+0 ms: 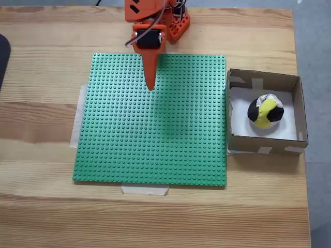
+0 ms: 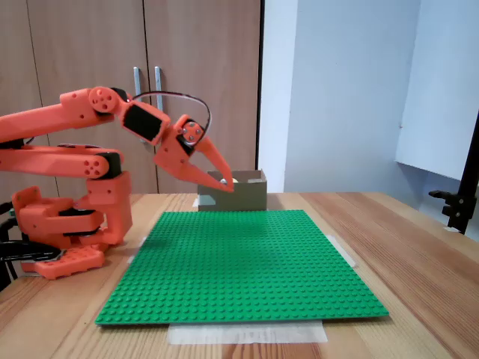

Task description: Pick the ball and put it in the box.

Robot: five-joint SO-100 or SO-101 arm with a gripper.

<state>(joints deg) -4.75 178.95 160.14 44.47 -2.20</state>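
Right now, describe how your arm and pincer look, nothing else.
The arm is bright orange plastic built from blocky segments, with black servo housings set into the joints and a chunky orange base. A thin dark cable loops in an arc above the wrist. The pincer ends in long, tapering orange fingers that narrow to a point.

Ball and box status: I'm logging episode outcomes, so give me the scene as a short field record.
ball: yellow, black and white, lying inside the box
box: brown cardboard, on the table right of the mat in the top-down fixed view
mat: green studded plate, taped to the wooden table
hand: orange, empty, shut, raised above the mat's far edge
task: ball placed
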